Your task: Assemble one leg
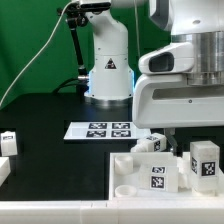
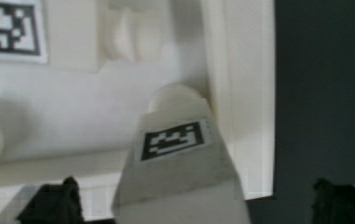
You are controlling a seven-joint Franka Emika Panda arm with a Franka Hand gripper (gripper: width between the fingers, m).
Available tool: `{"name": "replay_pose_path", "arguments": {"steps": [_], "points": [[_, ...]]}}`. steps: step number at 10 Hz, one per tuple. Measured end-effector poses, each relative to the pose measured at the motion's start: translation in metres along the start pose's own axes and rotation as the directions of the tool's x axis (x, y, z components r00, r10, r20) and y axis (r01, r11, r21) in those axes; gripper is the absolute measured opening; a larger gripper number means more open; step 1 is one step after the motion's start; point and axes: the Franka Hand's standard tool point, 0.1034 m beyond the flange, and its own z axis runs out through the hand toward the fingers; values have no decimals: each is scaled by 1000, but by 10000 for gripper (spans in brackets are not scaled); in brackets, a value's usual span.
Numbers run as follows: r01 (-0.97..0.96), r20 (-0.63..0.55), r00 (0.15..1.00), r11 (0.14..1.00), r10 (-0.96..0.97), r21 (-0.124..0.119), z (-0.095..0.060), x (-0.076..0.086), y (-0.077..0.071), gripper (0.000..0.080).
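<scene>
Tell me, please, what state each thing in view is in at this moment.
gripper: open, fingers spread either side of the leg, not touching it.
leg: loose between the fingers, tag face showing, not gripped.
white panel: lying flat on the table.
marker board: flat on the table, nothing on it.

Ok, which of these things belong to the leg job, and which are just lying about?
In the job: the leg between the open pincer fingers; the white panel.
Lying about: the marker board; spare legs at the exterior view's left.
</scene>
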Motion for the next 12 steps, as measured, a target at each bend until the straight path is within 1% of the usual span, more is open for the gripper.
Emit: {"name": "replay_pose_path", "arguments": {"steps": [1,2,4,7,8,9,10,12], "points": [[39,-1,999,999,-39,0,0,1,1,635],[38,-1,999,999,-38,0,0,0,1,635],[37,-1,999,999,-37,0,0,0,1,277],[-4,-1,1000,1000,4,2,0,0,1,281],[-79,-1,997,997,79,2,0,0,1,281],[-235,1,972,972,235,7,0,0,2,281],[-355,4,935,935,355,13,0,0,3,281],[-537,-4,844,844,537,15,1,0,2,281]]}}
